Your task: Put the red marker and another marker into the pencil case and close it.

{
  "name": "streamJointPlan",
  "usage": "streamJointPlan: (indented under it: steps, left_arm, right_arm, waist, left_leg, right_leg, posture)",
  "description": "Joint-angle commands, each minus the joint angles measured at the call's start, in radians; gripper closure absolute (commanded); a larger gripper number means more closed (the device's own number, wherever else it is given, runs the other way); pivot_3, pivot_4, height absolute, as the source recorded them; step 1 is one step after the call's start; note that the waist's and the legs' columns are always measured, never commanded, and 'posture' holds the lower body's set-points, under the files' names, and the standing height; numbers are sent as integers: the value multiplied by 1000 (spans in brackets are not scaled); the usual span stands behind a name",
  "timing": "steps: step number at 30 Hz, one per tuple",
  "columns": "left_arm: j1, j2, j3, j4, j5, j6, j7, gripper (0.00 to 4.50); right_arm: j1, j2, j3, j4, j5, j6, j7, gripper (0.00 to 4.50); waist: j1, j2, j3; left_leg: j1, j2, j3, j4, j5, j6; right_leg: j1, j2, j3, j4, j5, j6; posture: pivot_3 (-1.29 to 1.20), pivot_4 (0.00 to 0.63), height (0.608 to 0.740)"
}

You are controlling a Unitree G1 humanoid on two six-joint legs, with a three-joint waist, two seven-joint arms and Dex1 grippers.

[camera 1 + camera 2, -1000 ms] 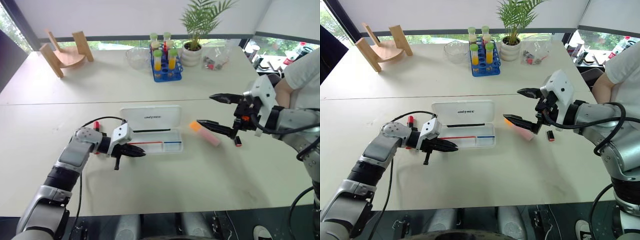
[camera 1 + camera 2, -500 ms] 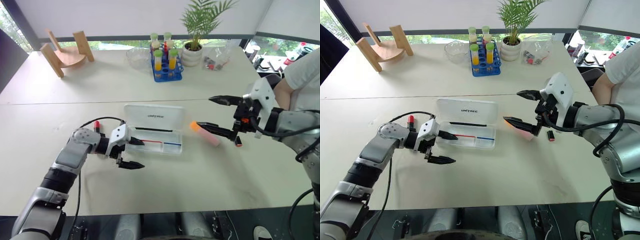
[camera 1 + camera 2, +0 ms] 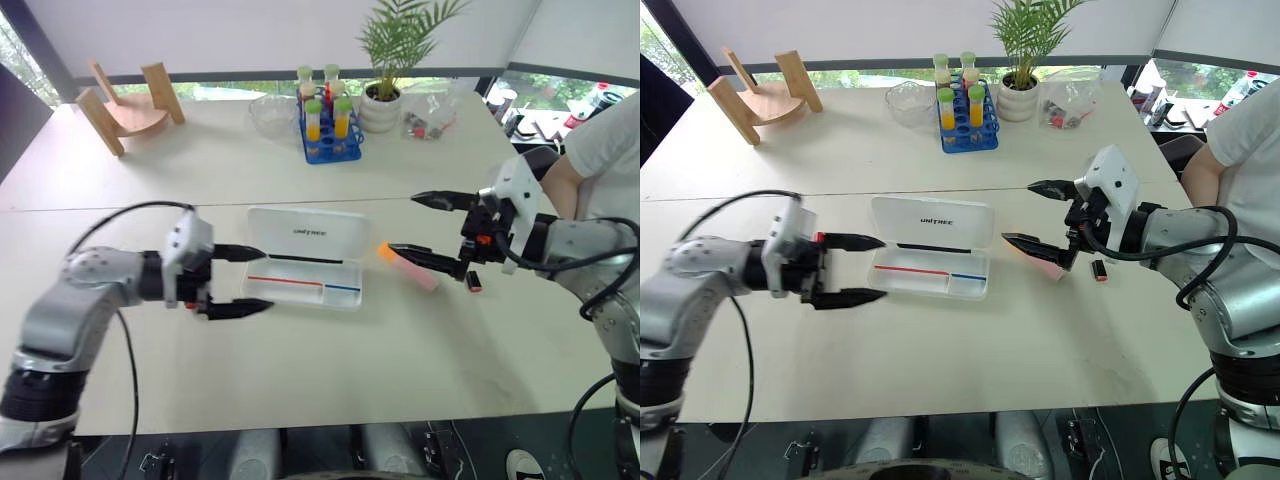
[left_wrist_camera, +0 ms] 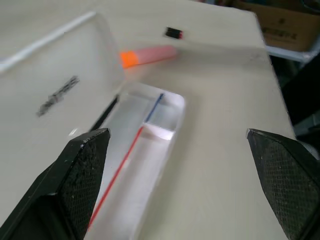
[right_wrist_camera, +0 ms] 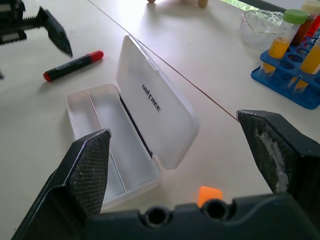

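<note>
The pencil case [image 3: 318, 232] lies open mid-table, its lettered lid tipped back and its tray [image 4: 165, 145] empty. My left gripper [image 3: 262, 280] hovers open just left of the tray, with nothing between its fingers. The red marker [image 5: 74, 65] lies on the table left of the case, below that gripper. Right of the case lies the pink marker with an orange cap [image 3: 410, 266]. Above it my right gripper [image 3: 403, 222] is open and empty.
A small black-and-red stub [image 3: 473, 283] lies beside the pink marker. At the back stand a blue test-tube rack [image 3: 328, 130], a glass bowl [image 3: 272, 112], a potted plant [image 3: 383, 105], a plastic bag [image 3: 430, 118] and a wooden stand [image 3: 130, 105]. A person [image 3: 605, 130] is at the far right.
My left gripper went from shut to open, then rose and drew back left from the case's tray. The case shifted slightly. The right arm kept still.
</note>
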Motion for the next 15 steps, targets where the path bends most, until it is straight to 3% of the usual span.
streamJointPlan:
  steps: [1,5,8,15]
  left_arm:
    - [17,47,126,29,0,127,156,15]
    - [66,-34,175,10,92,337,501,15]
    - [72,-166,175,-48,106,474,689,15]
    - [39,-380,215,-18,137,582,922,15]
  right_arm:
    - [-19,-8,-30,-13,6,-12,13,0]
    - [-29,-13,-36,-17,10,-2,15,0]
    - [-40,-13,-32,-25,13,8,14,0]
    - [-33,-112,-107,-92,162,110,130,0]
  waist:
    - [0,0,0]
    - [2,0,0]
    - [6,-1,1]
    - [7,-1,1]
  left_leg:
    - [0,0,0,0,0,0]
    - [0,0,0,0,0,0]
    - [0,-1,0,1,0,0]
    - [0,-1,-1,4,0,0]
  right_leg:
    - [0,0,0,0,0,0]
    - [0,-1,0,0,0,0]
    - [0,-1,0,0,0,0]
    - [1,-2,0,3,0,0]
  posture:
    - [0,150,740]
    - [0,150,740]
    - [0,150,740]
    - [0,150,740]
